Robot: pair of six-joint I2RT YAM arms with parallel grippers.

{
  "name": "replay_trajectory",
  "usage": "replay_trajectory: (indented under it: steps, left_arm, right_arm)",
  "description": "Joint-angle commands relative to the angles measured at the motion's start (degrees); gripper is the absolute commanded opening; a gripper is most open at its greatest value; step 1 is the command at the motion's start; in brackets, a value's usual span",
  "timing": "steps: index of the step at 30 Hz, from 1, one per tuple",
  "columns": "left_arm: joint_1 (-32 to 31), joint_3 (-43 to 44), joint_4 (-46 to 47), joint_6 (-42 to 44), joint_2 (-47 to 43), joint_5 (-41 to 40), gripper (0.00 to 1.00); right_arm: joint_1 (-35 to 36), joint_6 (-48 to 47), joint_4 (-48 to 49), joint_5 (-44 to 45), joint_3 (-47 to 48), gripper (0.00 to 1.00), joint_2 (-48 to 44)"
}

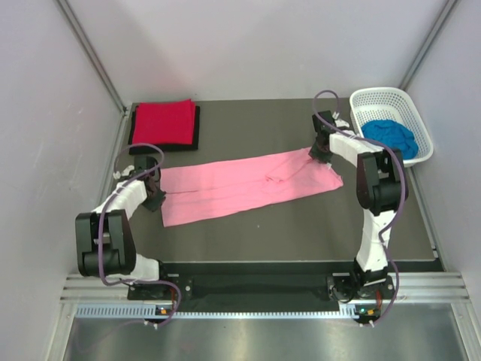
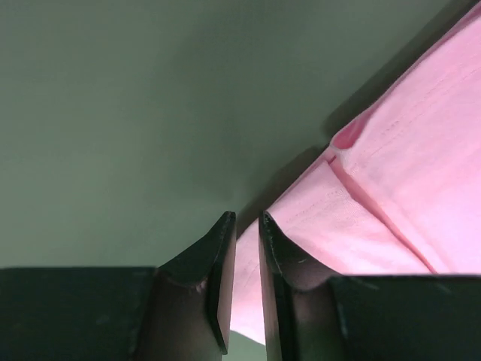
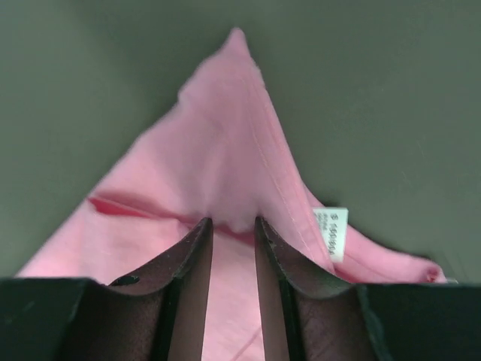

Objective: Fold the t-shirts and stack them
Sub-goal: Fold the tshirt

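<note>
The pink t-shirt (image 1: 248,184) lies as a long folded strip across the middle of the dark table, stretched between both grippers. My left gripper (image 1: 155,197) is at its left end; in the left wrist view (image 2: 246,218) the jaws stand nearly closed with the pink cloth (image 2: 391,188) between them. My right gripper (image 1: 319,150) is at the strip's right end; in the right wrist view (image 3: 233,222) its tips stand apart over a fold of the pink cloth (image 3: 218,165). A folded red t-shirt (image 1: 163,120) lies on a folded black one (image 1: 197,135) at the back left. The blue t-shirt (image 1: 391,135) sits in the basket.
The white lattice basket (image 1: 379,94) stands at the back right, close behind my right arm. A white care label (image 3: 331,233) shows on the pink cloth beside my right fingers. Grey walls close in the table on three sides.
</note>
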Motion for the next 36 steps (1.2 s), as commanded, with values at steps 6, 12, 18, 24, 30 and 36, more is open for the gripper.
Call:
replay_trajectory:
  steps: [6, 12, 18, 24, 30, 36]
  left_arm:
    - [0.41, 4.82, -3.62, -0.41, -9.38, -4.85, 0.24]
    - [0.41, 6.31, -2.66, 2.14, -10.80, 0.24, 0.24]
    - [0.32, 5.44, -0.63, 3.46, -10.10, 4.80, 0.23]
    - [-0.11, 2.72, 4.11, 6.10, -8.95, 9.56, 0.23]
    - [-0.73, -0.01, 10.87, 8.20, -8.60, 16.91, 0.24]
    - [-3.19, -1.07, 14.05, 15.06, -5.36, 20.99, 0.28]
  right_arm:
    - [-1.61, -2.77, 2.32, 1.92, 7.65, 0.29, 6.77]
    - [-2.40, -4.45, 0.48, 0.34, 13.80, 0.30, 12.22]
    - [-2.85, -7.34, 0.48, -2.73, 22.83, 0.30, 18.27]
    - [-3.46, -8.58, -0.41, -6.34, 33.48, 0.30, 25.40]
    - [-3.99, -10.42, 8.28, -16.09, 38.77, 0.32, 29.19]
    - [-3.99, -10.51, 15.24, -22.42, 46.92, 0.36, 34.10]
